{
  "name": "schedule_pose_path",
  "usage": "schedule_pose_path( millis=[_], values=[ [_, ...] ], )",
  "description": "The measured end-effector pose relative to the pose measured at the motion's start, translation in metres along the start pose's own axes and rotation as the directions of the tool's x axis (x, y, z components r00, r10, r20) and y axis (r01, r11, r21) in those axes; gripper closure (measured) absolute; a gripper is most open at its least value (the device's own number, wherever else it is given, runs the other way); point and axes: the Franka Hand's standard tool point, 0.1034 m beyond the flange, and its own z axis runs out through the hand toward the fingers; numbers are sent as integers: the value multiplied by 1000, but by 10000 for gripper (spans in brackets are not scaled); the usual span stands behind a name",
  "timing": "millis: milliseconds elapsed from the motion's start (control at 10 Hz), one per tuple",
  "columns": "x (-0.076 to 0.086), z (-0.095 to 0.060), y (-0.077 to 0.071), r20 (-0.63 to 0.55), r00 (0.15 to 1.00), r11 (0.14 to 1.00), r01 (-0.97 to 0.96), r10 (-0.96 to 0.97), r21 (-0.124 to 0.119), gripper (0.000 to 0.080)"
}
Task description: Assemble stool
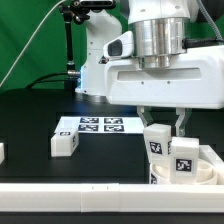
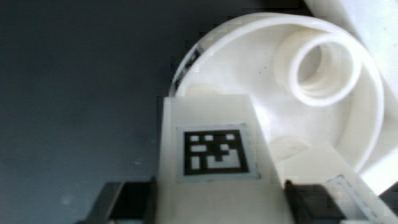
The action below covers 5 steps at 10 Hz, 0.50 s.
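The gripper (image 2: 222, 197) is clenched on an upright tagged leg (image 2: 215, 140) set on the ring seat (image 2: 317, 62), near its open socket. In the exterior view the seat (image 1: 208, 170) is partly hidden behind two legs. I cannot tell which of them is held. A loose leg (image 1: 63, 143) lies well apart on the surface (image 1: 35, 115), with open room around it.

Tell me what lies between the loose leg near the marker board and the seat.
Only bare black table between loose leg and seat, per the exterior view.
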Motion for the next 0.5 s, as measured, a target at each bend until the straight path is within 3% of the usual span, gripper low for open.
schedule_pose_path(
  millis=[300,500],
  values=[
    [-3,0,0,19,953,953,-301,301,9,459],
    [-4,0,0,40,869,869,-494,493,15,459]
  ],
)
